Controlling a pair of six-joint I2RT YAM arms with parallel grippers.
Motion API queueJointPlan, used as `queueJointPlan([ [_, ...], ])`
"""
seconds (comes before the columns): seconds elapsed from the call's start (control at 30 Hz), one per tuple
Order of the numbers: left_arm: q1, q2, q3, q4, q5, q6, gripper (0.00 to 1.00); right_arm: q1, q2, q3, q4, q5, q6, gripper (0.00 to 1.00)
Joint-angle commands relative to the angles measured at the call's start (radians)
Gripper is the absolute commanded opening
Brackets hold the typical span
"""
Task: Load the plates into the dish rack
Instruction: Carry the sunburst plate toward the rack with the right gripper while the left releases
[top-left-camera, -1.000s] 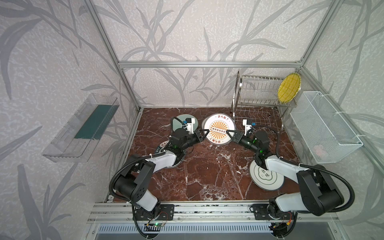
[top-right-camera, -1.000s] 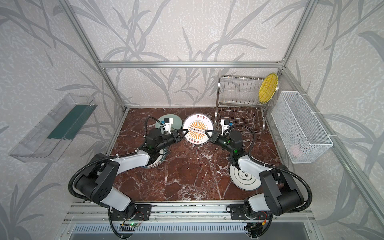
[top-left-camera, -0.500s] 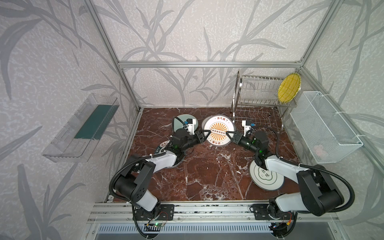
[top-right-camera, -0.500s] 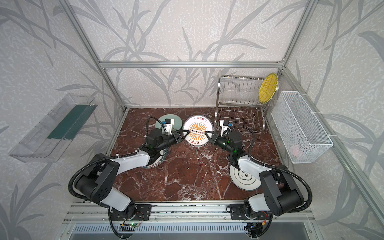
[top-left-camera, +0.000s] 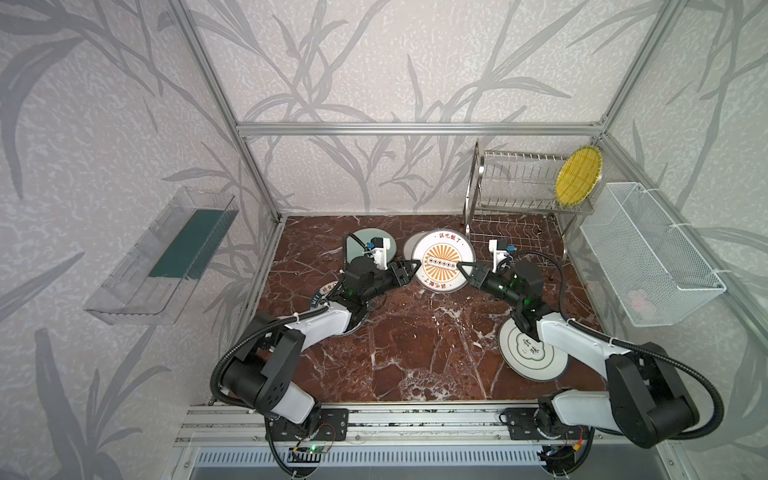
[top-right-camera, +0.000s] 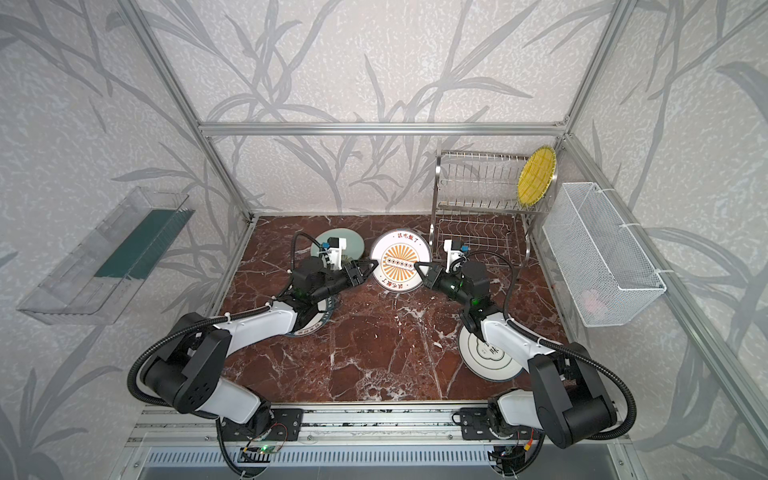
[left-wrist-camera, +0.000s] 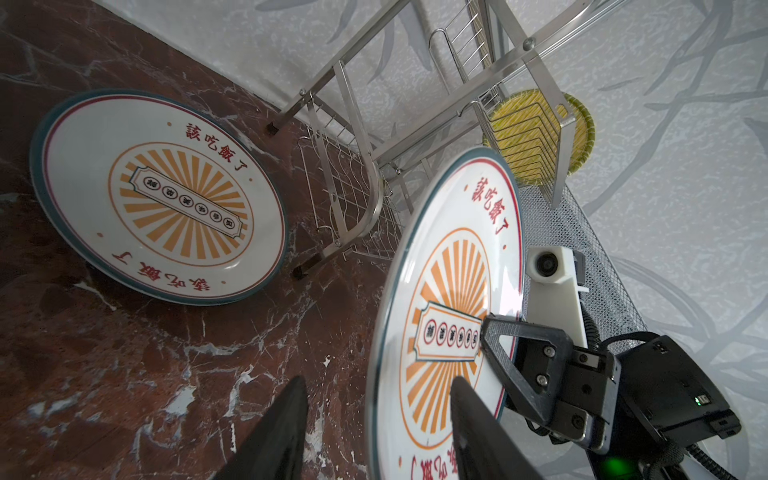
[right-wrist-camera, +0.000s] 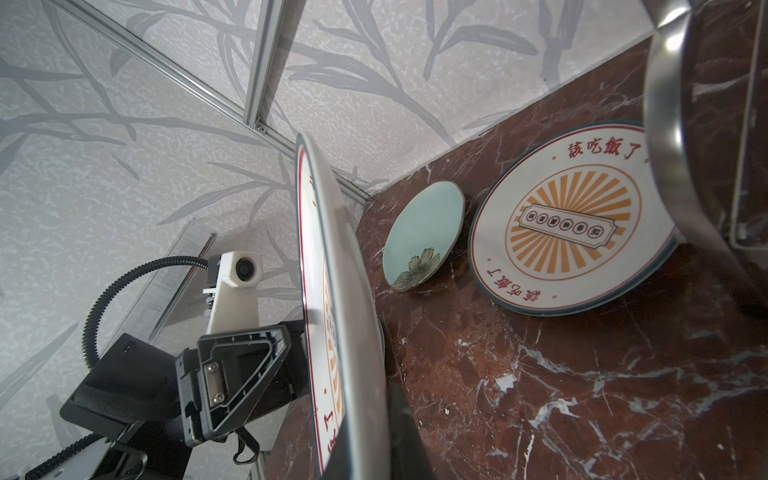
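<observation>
— Status of your right claw (top-left-camera: 462, 269)?
— Clamped on the rim of the sunburst plate (top-left-camera: 440, 253); plate tilted.
— Your left claw (top-left-camera: 413, 268)?
— Fingers apart, either side of the plate's opposite rim. The dish rack (top-left-camera: 519, 199) stands just beyond your right claw.

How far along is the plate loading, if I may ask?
Done: the yellow plate stands in the dish rack. In hand: the right gripper clamps a lifted sunburst plate; the left gripper is open. Left: the second sunburst plate, pale green plate, lettered plate and cloud-emblem plate, all flat.
</observation>
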Motion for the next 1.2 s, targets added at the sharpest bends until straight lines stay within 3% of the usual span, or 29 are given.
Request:
queueJointPlan([
  [0.0, -0.005, -0.039, 0.012, -0.004, -0.014, 0.026, 0.54, -0.024, -0.054, 0.068, -0.023, -0.011, -0.052, 0.00],
  [0.63, -0.005, -0.076, -0.001, -0.030, -0.023, 0.066, 0.54, -0.236, -0.311, 0.247, -0.325, -0.043, -0.201, 0.00],
  [1.17, -0.005, -0.195, 0.026, -0.316, -0.126, 0.230, 0.54, -0.458, -0.398, 0.402, -0.446, -0.050, -0.253, 0.00],
])
